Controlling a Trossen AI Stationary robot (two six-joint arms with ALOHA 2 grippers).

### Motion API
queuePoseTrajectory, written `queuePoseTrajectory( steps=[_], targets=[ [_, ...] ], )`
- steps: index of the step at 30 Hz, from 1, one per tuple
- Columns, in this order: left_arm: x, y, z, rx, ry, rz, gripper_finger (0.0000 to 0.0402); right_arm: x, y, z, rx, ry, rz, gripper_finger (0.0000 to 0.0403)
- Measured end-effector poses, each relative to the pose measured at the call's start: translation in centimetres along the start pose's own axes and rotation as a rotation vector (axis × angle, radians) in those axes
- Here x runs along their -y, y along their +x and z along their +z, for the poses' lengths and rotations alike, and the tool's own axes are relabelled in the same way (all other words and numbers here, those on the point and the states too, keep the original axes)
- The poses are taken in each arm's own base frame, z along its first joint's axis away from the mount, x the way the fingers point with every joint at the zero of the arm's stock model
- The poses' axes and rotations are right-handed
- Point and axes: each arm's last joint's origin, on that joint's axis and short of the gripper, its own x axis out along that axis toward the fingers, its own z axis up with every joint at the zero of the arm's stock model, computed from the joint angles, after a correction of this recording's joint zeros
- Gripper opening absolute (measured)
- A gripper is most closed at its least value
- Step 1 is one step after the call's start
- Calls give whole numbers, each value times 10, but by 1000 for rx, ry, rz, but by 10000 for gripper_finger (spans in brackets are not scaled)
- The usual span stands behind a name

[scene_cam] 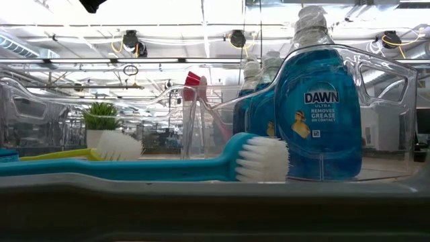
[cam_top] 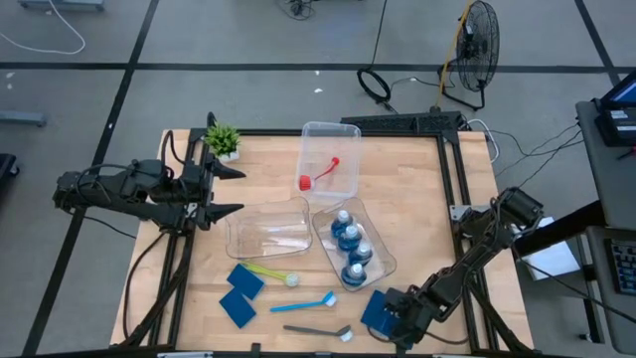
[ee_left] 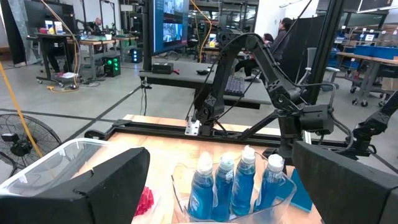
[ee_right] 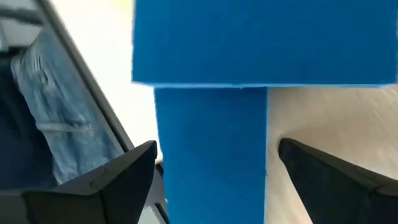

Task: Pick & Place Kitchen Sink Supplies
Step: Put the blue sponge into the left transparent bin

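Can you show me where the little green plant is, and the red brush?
green plant (cam_top: 223, 138), high view, on its leaves.
red brush (cam_top: 307, 182), high view, on its red head.

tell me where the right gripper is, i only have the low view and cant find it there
observer: in the high view the right gripper is at the table's bottom right, over a blue sponge.
operator: holding it
observer: no, the right wrist view shows its fingers open on either side of the sponge, not clamped.
operator: and the left one
observer: the left gripper is open and empty at the table's left edge, near the potted plant.
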Motion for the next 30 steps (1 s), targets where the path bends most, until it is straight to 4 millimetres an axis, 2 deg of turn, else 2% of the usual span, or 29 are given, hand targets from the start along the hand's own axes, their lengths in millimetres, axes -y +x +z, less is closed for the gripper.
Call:
queuePoseTrajectory(
  steps=[3, 7, 12, 15, 19, 20, 23, 27, 28, 30],
  targets=[
    [0, 0, 0, 0, 0, 0, 397, -6, -6, 4, 90, -26, 63, 339],
    [0, 0, 0, 0, 0, 0, 397, -5, -13, 10, 109, -43, 60, 339],
    [0, 0, 0, -2, 1, 1, 397, 11, -24, 18, 133, -17, -81, 335],
    [0, 0, 0, -4, 0, 1, 397, 19, -37, 17, 164, -27, -151, 314],
    [0, 0, -1, -6, 1, 0, 397, 34, -61, 14, 217, -31, -246, 253],
    [0, 0, -1, -5, 1, 1, 397, 34, -67, 13, 239, -27, -221, 232],
    [0, 0, -1, -5, 1, 1, 397, 28, -90, 10, 307, -30, -111, 160],
    [0, 0, -1, -6, 1, 1, 397, 19, -111, 6, 390, -85, 62, 45],
    [0, 0, -1, -5, 1, 1, 397, 13, -116, 4, 413, -106, 135, 24],
    [0, 0, -1, -5, 1, 1, 397, 1, -122, 0, 450, -157, 255, 11]
  ],
)
